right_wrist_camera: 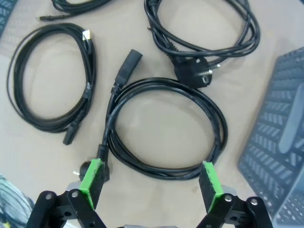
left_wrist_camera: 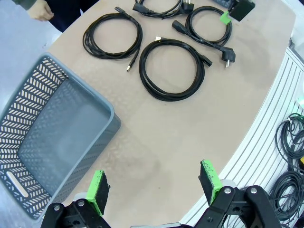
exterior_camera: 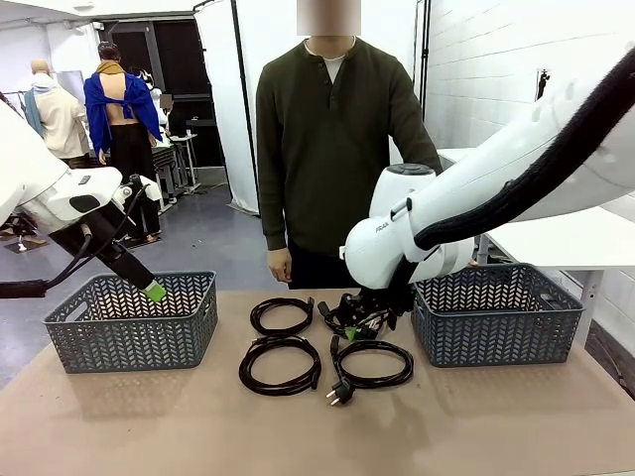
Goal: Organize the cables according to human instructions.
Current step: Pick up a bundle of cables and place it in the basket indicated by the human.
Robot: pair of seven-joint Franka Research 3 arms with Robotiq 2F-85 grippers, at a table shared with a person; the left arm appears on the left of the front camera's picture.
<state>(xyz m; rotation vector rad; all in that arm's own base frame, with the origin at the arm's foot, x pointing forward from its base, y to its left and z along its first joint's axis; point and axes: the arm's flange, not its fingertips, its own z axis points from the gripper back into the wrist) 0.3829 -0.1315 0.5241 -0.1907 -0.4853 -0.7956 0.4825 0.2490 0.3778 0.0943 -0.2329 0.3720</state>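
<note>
Four black coiled cables lie mid-table between two baskets: a back-left coil (exterior_camera: pixel 281 330), a front-left coil (exterior_camera: pixel 279 389), a front-right coil (exterior_camera: pixel 373 383) ending in a chunky plug (exterior_camera: pixel 337 395), and a back-right one partly hidden under my right gripper (exterior_camera: pixel 357 327). That gripper hangs open low over the right-hand coils; between its fingers lies one coil (right_wrist_camera: pixel 216 121), and beyond it another with a round plug (right_wrist_camera: pixel 194 75). My left gripper (exterior_camera: pixel 154 291) is open and empty above the left basket (exterior_camera: pixel 129 327). The human (exterior_camera: pixel 332 139) stands at the far edge, one arm down, the other out toward the right basket.
A second grey basket (exterior_camera: pixel 496 332) stands at the right, close beside my right arm. From the left wrist, the left basket (left_wrist_camera: pixel 57 137) is below left and the coils (left_wrist_camera: pixel 171 96) lie farther off. Bare table runs along the near edge.
</note>
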